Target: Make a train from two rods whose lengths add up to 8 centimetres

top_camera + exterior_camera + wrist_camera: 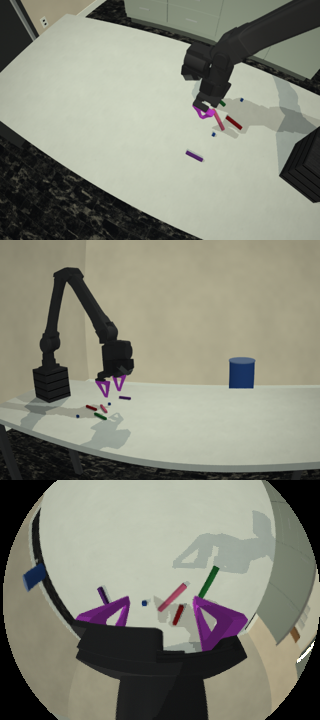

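My gripper is open and empty, above the table over the rods. A red rod lies beside a pink rod, apart and at an angle. One blue rod lies near the pink rod. Another blue rod lies on the cabinet side, hidden in the wrist view. A green rod is partly covered by the gripper in the top view. No rods are end to end.
A purple rod lies apart from the others. The dark block under the arm's base stands on the table near the red rod's side. A blue cylinder stands beyond the table's far edge.
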### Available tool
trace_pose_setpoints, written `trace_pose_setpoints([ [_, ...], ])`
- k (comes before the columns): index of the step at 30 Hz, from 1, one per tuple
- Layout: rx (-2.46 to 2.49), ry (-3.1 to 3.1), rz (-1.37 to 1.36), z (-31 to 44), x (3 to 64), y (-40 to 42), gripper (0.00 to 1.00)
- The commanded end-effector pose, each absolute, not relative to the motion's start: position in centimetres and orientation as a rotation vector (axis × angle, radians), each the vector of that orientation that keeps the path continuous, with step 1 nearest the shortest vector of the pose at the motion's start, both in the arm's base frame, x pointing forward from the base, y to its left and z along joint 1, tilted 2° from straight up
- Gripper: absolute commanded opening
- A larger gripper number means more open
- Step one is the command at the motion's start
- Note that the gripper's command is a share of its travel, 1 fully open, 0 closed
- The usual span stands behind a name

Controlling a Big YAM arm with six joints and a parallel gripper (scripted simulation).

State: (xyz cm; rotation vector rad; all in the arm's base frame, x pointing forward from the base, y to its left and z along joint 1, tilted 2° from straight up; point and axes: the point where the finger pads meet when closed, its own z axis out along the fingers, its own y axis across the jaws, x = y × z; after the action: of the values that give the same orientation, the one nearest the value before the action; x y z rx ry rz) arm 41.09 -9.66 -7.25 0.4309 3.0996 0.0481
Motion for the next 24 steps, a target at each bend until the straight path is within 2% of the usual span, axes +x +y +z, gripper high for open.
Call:
trace_pose_setpoints([
  [1,0.33,3.09,0.041,-6.4,42.5,-10.1,1.0],
  [2,0.159,3.099,0.038,-6.5,43.4,-9.3,1.0],
  [7,0.159,3.095,0.037,-6.3,43.5,-9.3,1.0],
  [8,0.007,3.101,0.036,-6.4,43.7,-9.0,1.0],
  [11,0.022,3.101,0.036,-6.3,43.4,-9.3,1.0],
  [12,-0.144,3.097,0.033,-6.4,44.0,-8.6,1.0],
  [16,-0.132,3.1,0.034,-6.3,43.5,-8.8,1.0],
  [17,-0.294,3.085,0.031,-6.4,44.3,-8.2,1.0],
  [21,-0.275,3.08,0.027,-6.1,44.2,-8.7,1.0],
  [22,-0.441,3.067,0.028,-6.4,44.6,-7.8,1.0],
  [24,-0.441,3.067,0.028,-6.4,44.6,-7.8,1.0],
])
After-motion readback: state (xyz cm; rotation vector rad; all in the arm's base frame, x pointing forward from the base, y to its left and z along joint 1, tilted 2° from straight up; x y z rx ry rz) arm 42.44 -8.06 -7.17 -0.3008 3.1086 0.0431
